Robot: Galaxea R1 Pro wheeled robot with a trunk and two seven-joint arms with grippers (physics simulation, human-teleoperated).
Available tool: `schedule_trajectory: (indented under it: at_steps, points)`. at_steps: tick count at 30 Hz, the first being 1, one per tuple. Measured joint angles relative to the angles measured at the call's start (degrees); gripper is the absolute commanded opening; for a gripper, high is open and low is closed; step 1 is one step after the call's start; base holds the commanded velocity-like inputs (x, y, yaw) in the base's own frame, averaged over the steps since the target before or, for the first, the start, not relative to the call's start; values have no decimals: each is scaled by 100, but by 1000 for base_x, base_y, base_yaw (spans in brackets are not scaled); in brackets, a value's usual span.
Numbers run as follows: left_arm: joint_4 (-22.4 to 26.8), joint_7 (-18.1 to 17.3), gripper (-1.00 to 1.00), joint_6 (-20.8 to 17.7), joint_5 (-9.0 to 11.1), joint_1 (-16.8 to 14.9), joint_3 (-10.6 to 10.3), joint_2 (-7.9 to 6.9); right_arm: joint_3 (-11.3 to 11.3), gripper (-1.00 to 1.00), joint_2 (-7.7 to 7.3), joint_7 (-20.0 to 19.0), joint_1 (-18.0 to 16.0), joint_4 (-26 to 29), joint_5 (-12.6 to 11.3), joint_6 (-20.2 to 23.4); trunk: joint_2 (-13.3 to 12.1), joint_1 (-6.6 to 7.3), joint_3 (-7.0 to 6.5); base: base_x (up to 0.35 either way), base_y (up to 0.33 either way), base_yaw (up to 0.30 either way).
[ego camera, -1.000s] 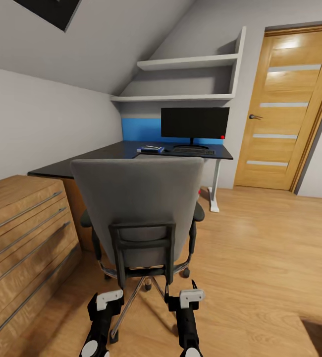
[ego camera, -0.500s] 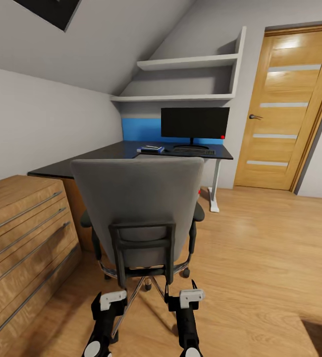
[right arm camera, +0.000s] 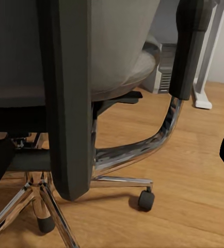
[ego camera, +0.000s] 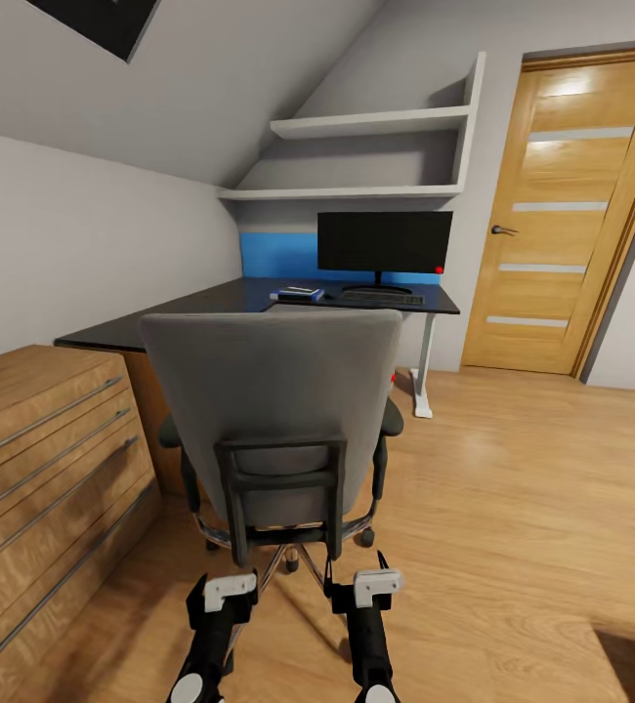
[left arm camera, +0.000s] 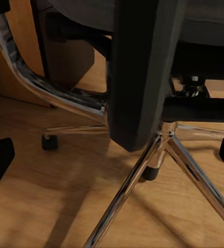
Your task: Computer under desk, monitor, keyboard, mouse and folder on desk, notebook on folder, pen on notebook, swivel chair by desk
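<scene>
A: Where's the chair?

B: The chair (ego camera: 274, 420) stands on the wood floor (ego camera: 513, 508) with its grey back toward the camera, in front of the black surface (ego camera: 220, 298) and just beside the oak drawers (ego camera: 49, 459). Its chrome base and castors show close up in both wrist views.

A: And the end effectors?

B: The left end effector (ego camera: 222, 598) and the right end effector (ego camera: 368, 589) hang low behind the chair's base, near it but touching nothing. In each wrist view the two black fingertips sit at opposite edges with the chair's frame and base in view between, so both are spread wide and empty.

A: What's on the surface?

B: The monitor (ego camera: 384, 242) stands upright at the far end, before a blue wall panel (ego camera: 276, 256). The keyboard (ego camera: 381, 296) lies just in front of its foot. Left of that is a flat blue folder (ego camera: 296, 296) with something pale on top, perhaps the notebook; it's too small to tell.

A: The computer?

B: A silver-grey case (right arm camera: 166, 67) stands on the floor under the surface, beside the white leg (ego camera: 423, 363).
</scene>
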State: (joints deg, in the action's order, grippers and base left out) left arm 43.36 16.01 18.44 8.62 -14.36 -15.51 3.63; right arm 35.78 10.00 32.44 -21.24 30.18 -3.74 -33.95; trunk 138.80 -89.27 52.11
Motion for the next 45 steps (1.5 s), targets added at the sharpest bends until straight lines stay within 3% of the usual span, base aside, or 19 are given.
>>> schedule_trajectory:
  at_steps: [20,33,45]
  points:
    - [0,27,100,0,9,0,-77,-3,0,100,0,-7,1,-98,7,2,0,0,0,112,0,0]
    - [0,44,100,0,10,0,-77,1,6,100,0,-11,3,-116,20,12,0,2,0,240,0,0]
    - [-1,47,100,-5,7,1,-80,3,22,100,0,-23,2,-113,63,31,0,0,0,25,-43,0]
